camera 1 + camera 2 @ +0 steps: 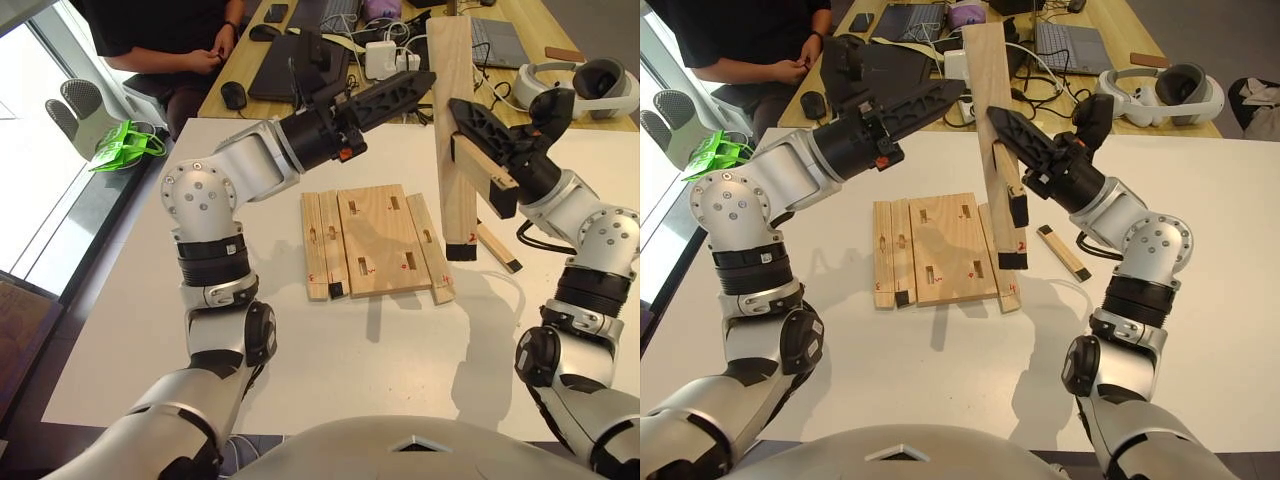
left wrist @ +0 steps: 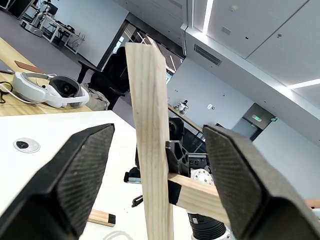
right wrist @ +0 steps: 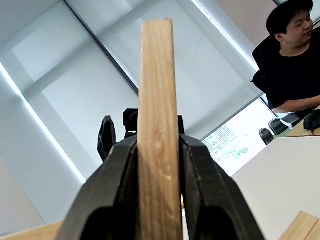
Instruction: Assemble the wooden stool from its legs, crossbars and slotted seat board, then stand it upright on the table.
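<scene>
Left eye view gives you the plainest look at the parts. The long leg (image 1: 455, 130) is a flat, pale wood plank with straight grain and square edges, held nearly upright at 3 o'clock of the seat board (image 1: 375, 240). Its black-capped foot hangs low beside the board's right edge (you cannot tell whether it touches down). A short crossbar (image 1: 485, 170) of the same wood juts sideways from the leg, dark at its end.

Your right gripper (image 1: 1005, 125) pinches the leg between its black, ribbed fingers, pads flat against both faces. Your left gripper (image 1: 420, 82) is spread wide in the air at 12 o'clock of the board, its finely textured pads apart from the leg's upper part on either side.

The seat board lies flat on the white table (image 1: 200, 330), cut with small rectangular slots and marked in red. Narrow slotted strips (image 1: 315, 245) lie against both long sides. A loose bar (image 1: 497, 248) with a black tip lies at 3 o'clock, past the leg.
</scene>
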